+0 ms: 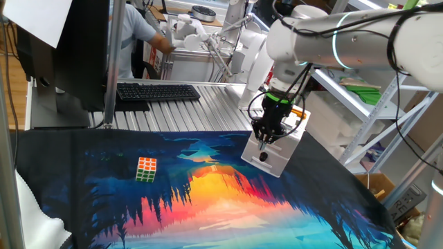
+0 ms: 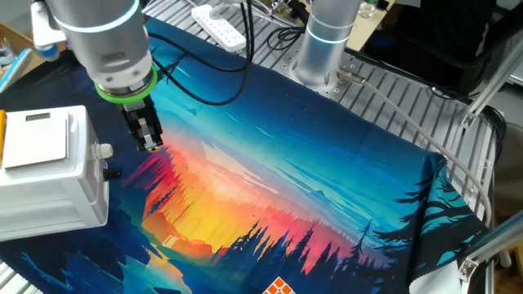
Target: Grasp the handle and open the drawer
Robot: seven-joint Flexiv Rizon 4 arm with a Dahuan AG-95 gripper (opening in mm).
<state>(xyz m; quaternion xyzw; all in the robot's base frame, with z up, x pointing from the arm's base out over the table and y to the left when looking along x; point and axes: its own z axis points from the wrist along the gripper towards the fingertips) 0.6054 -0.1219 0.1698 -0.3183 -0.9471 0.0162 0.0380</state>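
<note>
Drawer waits shut on the printed cloth, claw closed and empty beside it.
Light, rigid plastic, it may slide when pulled; the small black handle on its front is one hold, the white knob above it another. The arm points the claw straight down, just above the handle, apart from it.
</note>
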